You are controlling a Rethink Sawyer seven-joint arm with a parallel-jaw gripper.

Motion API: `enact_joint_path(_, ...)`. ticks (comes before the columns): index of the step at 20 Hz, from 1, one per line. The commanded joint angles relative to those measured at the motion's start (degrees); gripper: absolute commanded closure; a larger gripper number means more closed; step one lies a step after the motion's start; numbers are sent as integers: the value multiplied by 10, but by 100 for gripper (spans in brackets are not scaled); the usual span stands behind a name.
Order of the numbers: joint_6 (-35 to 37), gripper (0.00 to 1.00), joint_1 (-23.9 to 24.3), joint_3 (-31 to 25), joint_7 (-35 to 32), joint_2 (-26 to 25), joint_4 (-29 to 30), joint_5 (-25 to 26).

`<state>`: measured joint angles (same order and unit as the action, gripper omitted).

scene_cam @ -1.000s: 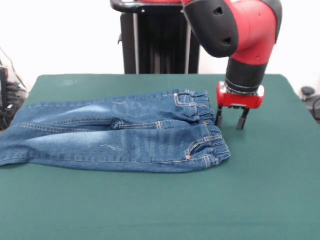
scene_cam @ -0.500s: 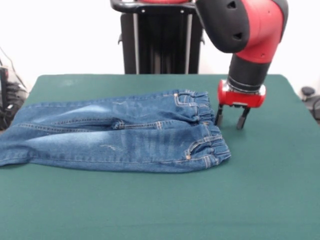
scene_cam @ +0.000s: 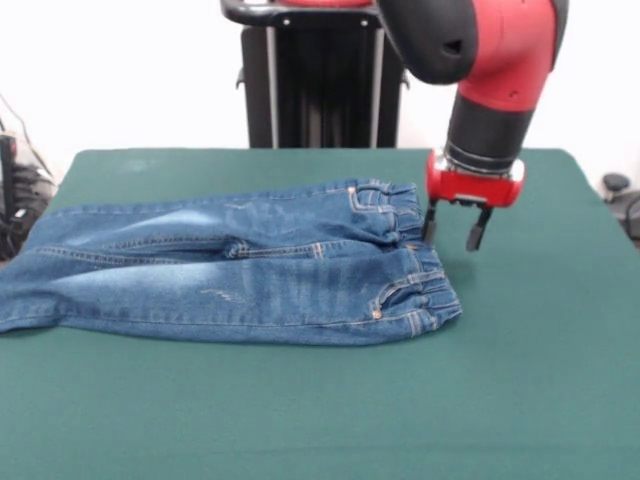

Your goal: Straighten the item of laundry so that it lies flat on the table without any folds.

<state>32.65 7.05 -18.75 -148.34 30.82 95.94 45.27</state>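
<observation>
The small blue denim jeans [scene_cam: 230, 265] lie on the dark green table [scene_cam: 500, 400], spread out with the two legs side by side. The elastic waistband [scene_cam: 420, 260] is at the right and the legs run off to the left edge. My gripper [scene_cam: 450, 231] hangs from the red arm just right of the waistband, a little above the table. Its two dark fingers [scene_cam: 476, 231] are spread apart with nothing between them. The left finger is at the waistband's far edge.
The robot's black pedestal [scene_cam: 320, 80] stands behind the table's far edge. Dark cables and gear [scene_cam: 15, 190] sit off the table's left side, and a small dark object [scene_cam: 615, 185] sits off its right side.
My gripper has risen slightly and shifted a little left toward the waistband. The arm's upper joint has turned. The jeans have not moved.
</observation>
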Motion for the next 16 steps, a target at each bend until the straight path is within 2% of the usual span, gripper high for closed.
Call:
enact_joint_path(1, 11, 0, 8, -40, 63, 10, 47, -27)
enact_joint_path(4, 12, 0, 6, -37, 62, 14, 48, -28)
enact_joint_path(16, -25, 0, -39, 28, 5, -61, -10, 32)
